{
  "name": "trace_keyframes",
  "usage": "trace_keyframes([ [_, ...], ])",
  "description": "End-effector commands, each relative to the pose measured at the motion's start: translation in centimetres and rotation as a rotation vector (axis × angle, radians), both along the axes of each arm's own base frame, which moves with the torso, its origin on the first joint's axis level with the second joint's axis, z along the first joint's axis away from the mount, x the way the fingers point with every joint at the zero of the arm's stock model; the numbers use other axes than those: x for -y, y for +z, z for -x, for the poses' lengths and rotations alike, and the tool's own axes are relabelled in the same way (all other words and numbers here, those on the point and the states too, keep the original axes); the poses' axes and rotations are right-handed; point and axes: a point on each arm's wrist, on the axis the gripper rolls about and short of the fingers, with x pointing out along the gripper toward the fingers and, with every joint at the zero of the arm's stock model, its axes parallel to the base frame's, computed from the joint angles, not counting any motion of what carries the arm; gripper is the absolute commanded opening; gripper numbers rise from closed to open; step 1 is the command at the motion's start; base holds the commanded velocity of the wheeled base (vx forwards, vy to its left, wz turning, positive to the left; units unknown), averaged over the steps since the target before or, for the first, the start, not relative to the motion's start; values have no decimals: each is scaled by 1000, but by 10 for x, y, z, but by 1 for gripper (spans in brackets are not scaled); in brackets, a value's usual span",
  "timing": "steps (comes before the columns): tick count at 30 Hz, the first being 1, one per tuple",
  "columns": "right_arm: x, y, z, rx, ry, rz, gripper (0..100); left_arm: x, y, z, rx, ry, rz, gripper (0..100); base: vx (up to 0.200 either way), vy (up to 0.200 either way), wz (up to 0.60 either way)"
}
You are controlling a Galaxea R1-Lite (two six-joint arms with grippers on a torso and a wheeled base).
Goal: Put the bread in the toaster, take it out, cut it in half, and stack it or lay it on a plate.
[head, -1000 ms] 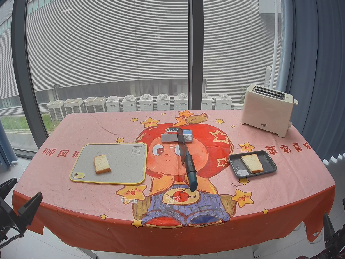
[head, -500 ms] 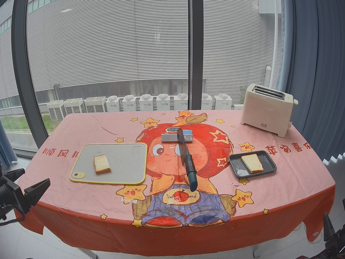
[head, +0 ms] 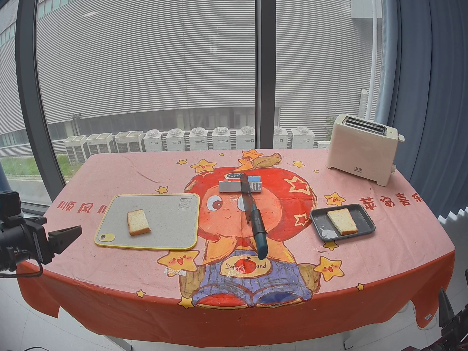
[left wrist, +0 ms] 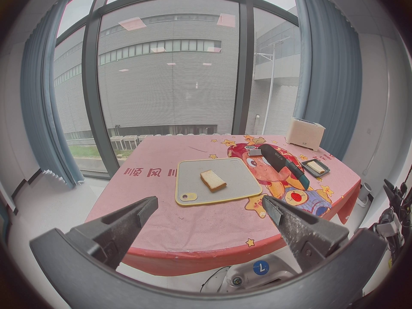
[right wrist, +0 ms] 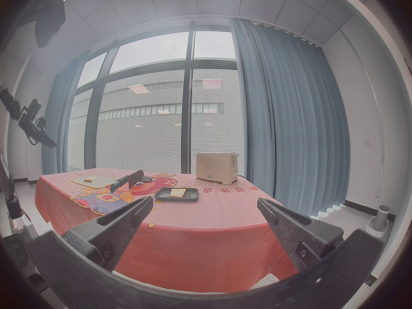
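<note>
**Both pincers wide and empty, bread on the board and on the plate**

In the head view, one slice of bread (head: 138, 222) is seen lying flat on the grey cutting board (head: 165, 215), on the left part of the worktop (head: 122, 171). A second slice (head: 342, 221) lies in the dark plate (head: 364, 219) on the right part. The knife (head: 253, 215) is laid between them, with its blade propped on a small block (head: 226, 186). The toaster (head: 363, 148) stands at the far right corner.

The state of the jaws is given clearly only by the wrist views. The left pincer (left wrist: 209, 203) is shown with its jaws spread wide and nothing between them. It is held off the left front side of the worktop and pointed toward the board. The right pincer (right wrist: 205, 201) is equally wide and empty. It is held beside the right end of the worktop, well apart from the plate and the toaster.

Compared with one second ago, the left pincer has been raised and brought nearer to the left edge of the worktop. The bread, the knife, the plate and the right pincer are found unchanged.
</note>
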Motion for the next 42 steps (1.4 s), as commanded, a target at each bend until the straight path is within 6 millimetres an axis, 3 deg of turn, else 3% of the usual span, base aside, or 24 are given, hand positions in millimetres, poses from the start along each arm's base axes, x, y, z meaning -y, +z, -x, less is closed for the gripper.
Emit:
trace_keyframes([
  [1, 0, -5, 0, -2, 0, 0, 100, 0, -1, -19, -47, 0, 0, 100, 0, 0, 0],
  [18, 0, -5, 0, -2, 0, 0, 100, 0, -5, -67, -132, 12, 5, 100, 0, 0, 0],
  [35, 0, -5, 0, -2, 0, 0, 100, 2, -6, -83, -154, 18, -12, 100, 0, 0, 0],
  [42, 0, -5, 0, -2, 0, 0, 100, 2, -13, -100, -185, 7, -24, 100, 0, 0, 0],
])
